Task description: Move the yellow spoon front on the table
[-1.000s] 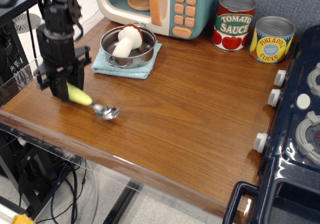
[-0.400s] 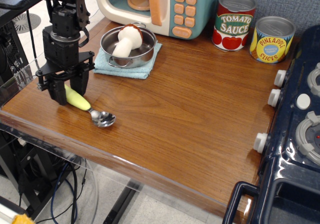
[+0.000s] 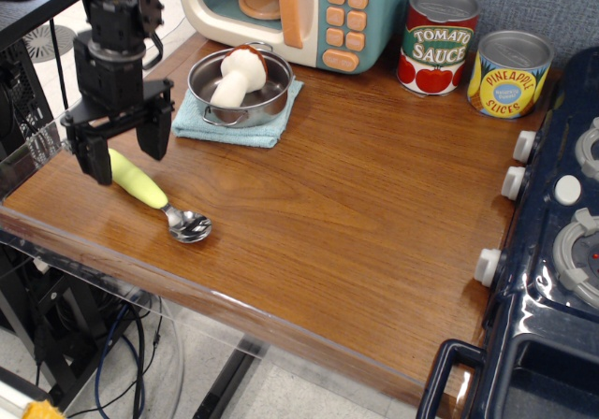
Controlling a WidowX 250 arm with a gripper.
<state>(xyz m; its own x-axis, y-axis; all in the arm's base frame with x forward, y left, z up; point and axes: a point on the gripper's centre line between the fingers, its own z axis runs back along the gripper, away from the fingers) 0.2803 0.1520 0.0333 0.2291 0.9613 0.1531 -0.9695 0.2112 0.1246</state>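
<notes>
Brown wood-grain table [image 3: 337, 204] under everything, clear strip along its near edge. Dark blue toy stove [image 3: 552, 251] well to the right of the yellow spoon, white knobs facing the wood. Teal and cream toy microwave [image 3: 299, 7] far behind the spoon, with a tomato sauce can [image 3: 440, 40] and a pineapple slices can [image 3: 508, 73] further right of it. Black gripper [image 3: 120, 150] just above the spoon's handle end, fingers spread apart, clasping nothing. Blue cloth [image 3: 234, 120] behind the spoon, bearing a small metal pot [image 3: 239, 96] with a toy mushroom [image 3: 239, 73] inside. Yellow spoon [image 3: 150, 193] flat on the table near the front left edge, handle toward the gripper, shiny bowl pointing right and forward.
</notes>
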